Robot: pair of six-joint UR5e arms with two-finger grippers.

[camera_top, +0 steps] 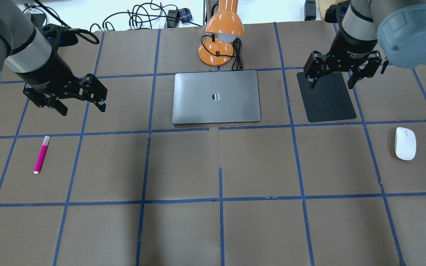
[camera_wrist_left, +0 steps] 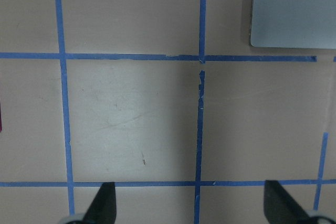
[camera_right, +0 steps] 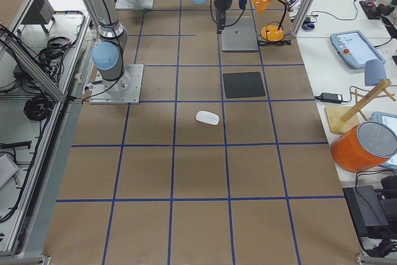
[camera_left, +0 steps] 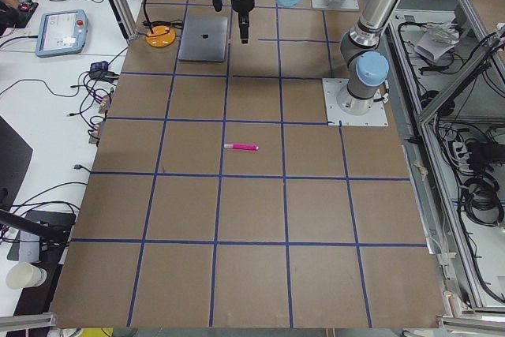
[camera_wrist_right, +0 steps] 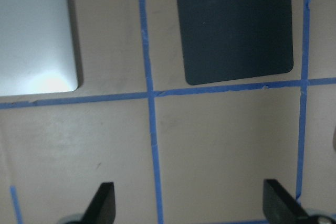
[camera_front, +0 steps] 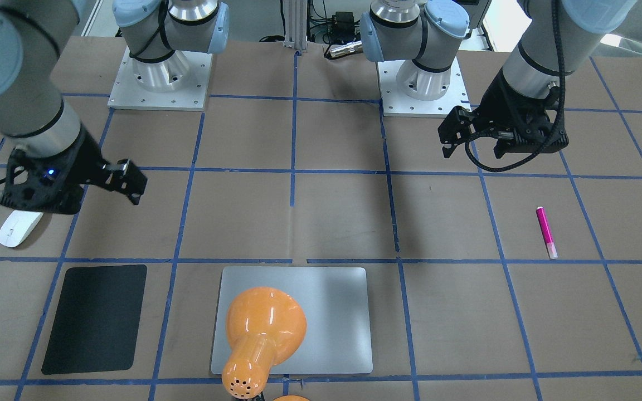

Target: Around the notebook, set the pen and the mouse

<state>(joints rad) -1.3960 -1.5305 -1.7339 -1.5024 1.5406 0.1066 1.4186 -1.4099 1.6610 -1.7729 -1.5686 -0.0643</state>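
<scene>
The silver-grey notebook [camera_top: 216, 96] lies closed at the far middle of the table. The pink pen [camera_top: 41, 154] lies by itself on the left, about as far from the robot as my left gripper [camera_top: 83, 107], which hangs open and empty above the table. The white mouse [camera_top: 405, 143] rests on the right. My right gripper [camera_top: 332, 83] hovers open and empty over bare table just short of the black mat [camera_top: 325, 98], well clear of the mouse. In the left wrist view the notebook's corner [camera_wrist_left: 294, 9] shows at top right, ahead of the open fingers [camera_wrist_left: 105, 205].
An orange desk lamp [camera_top: 220, 33] stands just beyond the notebook, and its head overhangs the notebook's far edge [camera_front: 262, 328]. The black mat lies to the notebook's right. Blue tape lines grid the brown tabletop. Cables run along the far edge.
</scene>
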